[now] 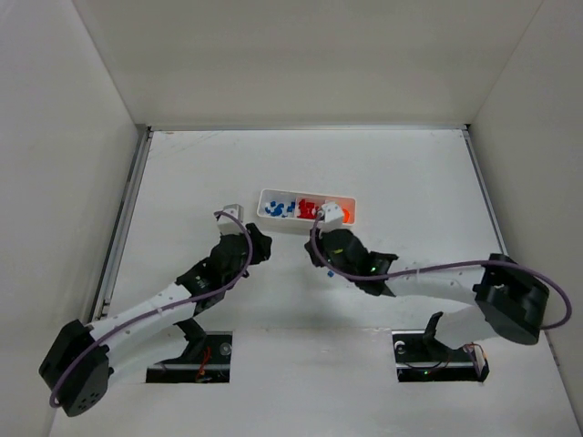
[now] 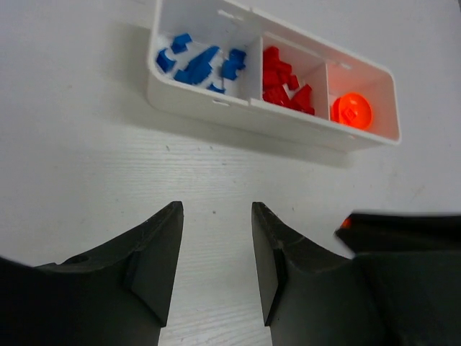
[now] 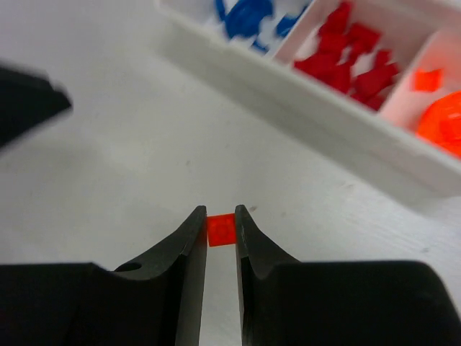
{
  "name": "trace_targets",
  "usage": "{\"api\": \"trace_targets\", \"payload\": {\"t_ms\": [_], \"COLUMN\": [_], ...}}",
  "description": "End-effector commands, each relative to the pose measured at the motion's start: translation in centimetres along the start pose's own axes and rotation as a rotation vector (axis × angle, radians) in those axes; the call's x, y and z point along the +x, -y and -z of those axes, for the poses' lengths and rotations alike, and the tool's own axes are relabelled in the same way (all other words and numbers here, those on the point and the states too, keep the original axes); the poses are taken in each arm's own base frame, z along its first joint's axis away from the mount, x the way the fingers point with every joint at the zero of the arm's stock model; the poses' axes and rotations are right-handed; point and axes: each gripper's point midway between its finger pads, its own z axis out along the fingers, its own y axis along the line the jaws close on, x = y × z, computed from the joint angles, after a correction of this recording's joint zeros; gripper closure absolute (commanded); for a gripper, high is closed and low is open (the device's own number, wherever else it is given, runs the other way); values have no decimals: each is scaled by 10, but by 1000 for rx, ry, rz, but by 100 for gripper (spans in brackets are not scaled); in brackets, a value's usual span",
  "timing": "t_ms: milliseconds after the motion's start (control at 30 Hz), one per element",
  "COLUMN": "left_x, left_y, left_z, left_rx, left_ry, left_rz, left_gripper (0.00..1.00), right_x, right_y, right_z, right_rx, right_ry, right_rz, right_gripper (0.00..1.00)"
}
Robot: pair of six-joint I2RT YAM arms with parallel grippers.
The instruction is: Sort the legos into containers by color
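My right gripper (image 3: 221,225) is shut on a tiny orange lego (image 3: 221,230), low over the table, just in front of the white three-part container (image 3: 324,115). The container holds blue legos (image 2: 202,66) on the left and red legos (image 2: 284,85) in the middle. On the right lies a round orange piece (image 2: 351,112) with a small orange brick (image 3: 427,79) beside it. My left gripper (image 2: 217,209) stands open over bare table, nothing between its fingers. In the top view the container (image 1: 307,224) lies just beyond my left gripper (image 1: 259,240) and my right gripper (image 1: 317,248).
The two grippers are close together in front of the container. The right arm's dark bulk (image 2: 403,231) shows at the right of the left wrist view. White walls enclose the table (image 1: 410,173) on three sides. A metal rail (image 1: 123,228) runs along the left edge.
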Motion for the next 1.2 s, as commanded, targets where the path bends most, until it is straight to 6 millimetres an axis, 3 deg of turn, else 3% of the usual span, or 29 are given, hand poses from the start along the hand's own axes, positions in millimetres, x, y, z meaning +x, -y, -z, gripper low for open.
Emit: {"api": "trace_targets", "payload": {"t_ms": [0, 133, 233, 333, 467, 567, 767, 833, 967, 1167], "left_x": [-3, 38, 64, 83, 95, 103, 127, 134, 142, 152], "left_y": [38, 71, 91, 110, 127, 137, 146, 148, 152, 154], "left_z": [-1, 1, -1, -3, -9, -15, -22, -23, -25, -29], "left_rx": [100, 179, 205, 240, 262, 276, 293, 293, 298, 291], "left_ry": [27, -54, -79, -103, -112, -120, -170, -181, -194, -202], "left_rz": [-47, -127, -194, -242, -271, -309, -374, -386, -407, -432], "left_gripper": [61, 61, 61, 60, 59, 56, 55, 55, 55, 55], "right_x": [-45, -71, -79, -80, -81, -85, -88, -89, -88, -63], "right_y": [30, 80, 112, 128, 141, 142, 145, 145, 148, 144], "right_z": [7, 3, -7, -18, -32, -39, -44, -39, -20, 19], "right_rx": [11, 95, 176, 215, 254, 252, 264, 263, 278, 277], "right_ry": [112, 166, 171, 160, 147, 150, 150, 163, 192, 231], "right_rz": [-96, -179, -210, -223, -233, -254, -263, -267, -300, -392], "right_gripper": [78, 78, 78, 78, 77, 75, 59, 54, 56, 60]}}
